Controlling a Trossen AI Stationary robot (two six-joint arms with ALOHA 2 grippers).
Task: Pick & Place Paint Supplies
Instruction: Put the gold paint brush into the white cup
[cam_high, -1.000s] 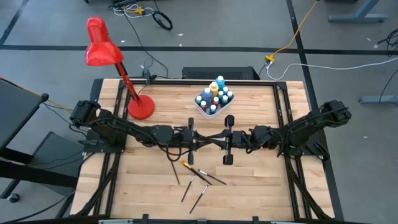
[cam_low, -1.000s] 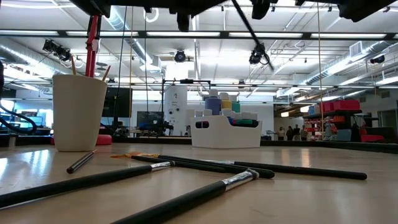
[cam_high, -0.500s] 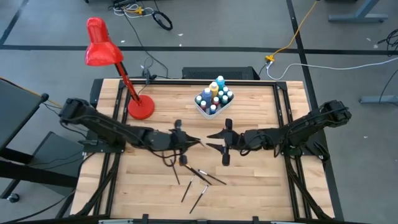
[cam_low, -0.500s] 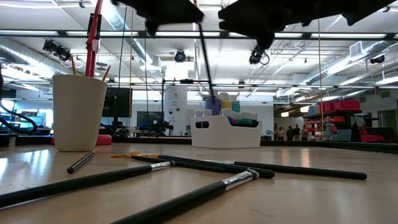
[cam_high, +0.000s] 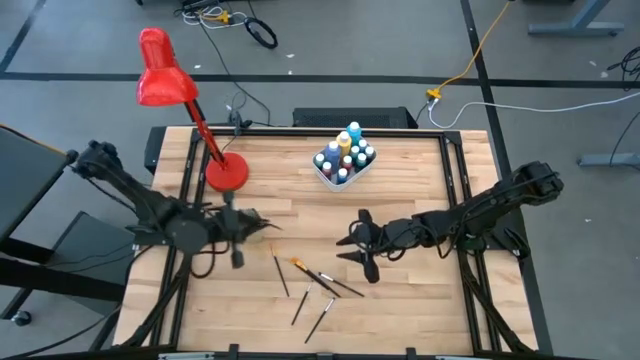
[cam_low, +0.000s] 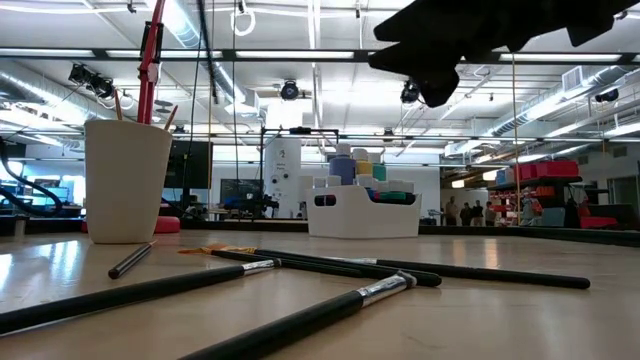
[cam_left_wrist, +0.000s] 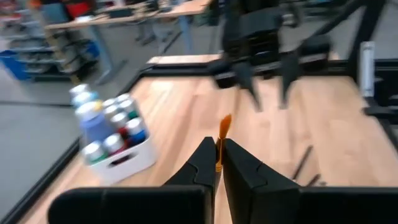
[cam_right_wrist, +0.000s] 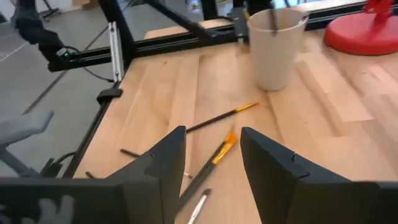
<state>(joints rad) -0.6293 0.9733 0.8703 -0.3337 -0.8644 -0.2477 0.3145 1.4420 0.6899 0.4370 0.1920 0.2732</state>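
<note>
My left gripper is over the table's left part, shut on a thin paintbrush with an orange end. Its dark handle shows in the low view, high up to the right of the beige cup. My right gripper is open above several paintbrushes lying flat on the wood, touching none. Directly ahead of it lie two orange-tipped brushes, and it shows right of centre from above. Paint bottles stand upright in the white tray. My left gripper pinches the paintbrush between its two shut fingers, close to the brush's orange end, which sticks out past the fingertips. The fingers lie across the brush. The dark handle hangs steeply below the gripper, clear of the table and of the cup.
A red desk lamp's base stands at the far left, just behind the cup. The tray of bottles sits at the far middle. Bare wood lies at the near right. Black rails frame the table's edges.
My right gripper has opened, let go of the brush and dipped a little toward the loose brushes. My left gripper, still shut, has carried that brush from the table's middle toward its left edge. The brush has swung from slanted to nearly upright.
</note>
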